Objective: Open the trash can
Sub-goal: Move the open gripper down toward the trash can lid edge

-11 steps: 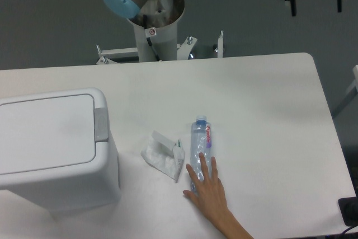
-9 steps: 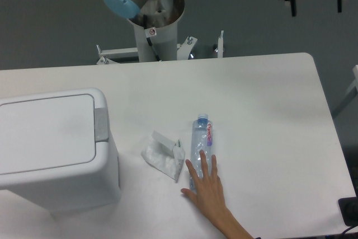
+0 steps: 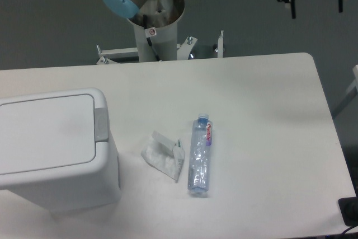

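Observation:
The trash can (image 3: 53, 149) is a large white boxy bin at the left of the table, its flat lid shut and a grey push-tab (image 3: 101, 123) on its right rim. My gripper (image 3: 316, 4) is black, hangs high at the top right beyond the table's far edge, well away from the bin. Its two fingers point down and stand apart, holding nothing.
A clear plastic bottle (image 3: 200, 155) lies on its side mid-table. A crumpled white wrapper (image 3: 164, 155) lies just left of it. The arm's base (image 3: 154, 20) stands behind the table's far edge. A dark object (image 3: 349, 211) sits at the bottom right corner.
A person's hand that rested on the lower end of the bottle has withdrawn out of view. The bottle now lies whole in view. My gripper has not moved.

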{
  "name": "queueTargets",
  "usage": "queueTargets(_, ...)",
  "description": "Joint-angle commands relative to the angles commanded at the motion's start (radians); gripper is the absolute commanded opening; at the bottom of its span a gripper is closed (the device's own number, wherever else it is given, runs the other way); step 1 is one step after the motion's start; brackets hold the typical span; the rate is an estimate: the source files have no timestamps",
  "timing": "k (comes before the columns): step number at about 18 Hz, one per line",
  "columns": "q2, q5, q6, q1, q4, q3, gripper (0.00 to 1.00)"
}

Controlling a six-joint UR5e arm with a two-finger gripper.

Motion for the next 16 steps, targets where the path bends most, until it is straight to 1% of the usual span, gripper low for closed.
queueTargets(2,-0.034,-0.015,-0.095,-0.064,0.000,0.023,1.00)
queueTargets(4,-0.072,-0.025,-0.231,-0.114,0.000,0.052,1.00)
queueTargets(5,-0.096,-0.035,-0.349,-0.140,0.002,0.078,1.00)
queueTargets(7,-0.139,-0.060,-0.506,-0.201,0.002,0.126,1.00)
queueTargets(8,-0.168,-0.066,-0.631,-0.228,-0.002,0.156,1.00)
queueTargets(10,-0.201,-0.106,-0.813,-0.281,-0.002,0.182,1.00)
queueTargets(11,-0.213,-0.144,-0.882,-0.317,-0.002,0.184,1.00)
queueTargets(12,-0.219,-0.179,-0.928,-0.347,0.000,0.183,1.00)
queueTargets(14,-0.222,-0.227,-0.942,-0.367,-0.009,0.178,1.00)
queueTargets(16,-0.212,-0.349,-0.959,-0.416,-0.009,0.152,1.00)
